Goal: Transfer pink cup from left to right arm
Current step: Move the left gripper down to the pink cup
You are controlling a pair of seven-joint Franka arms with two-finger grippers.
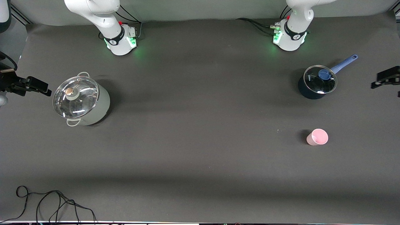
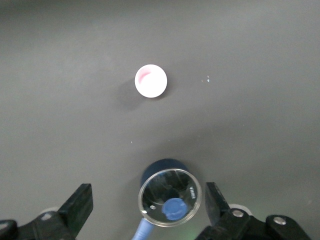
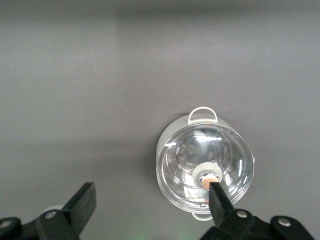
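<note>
Dark grey table, pink cup upright, black cable at edge

- Dark grey matte cloth table cover, spanning nearly the whole front view, with faint soft bands of shadow across it.
- Pale grey wall strip along the table's upper edge.
- Thin black loose cable, coiled in loops on the cover at the edge nearest the front camera, toward the right arm's end.
- Green glow cast on the cover.
</note>
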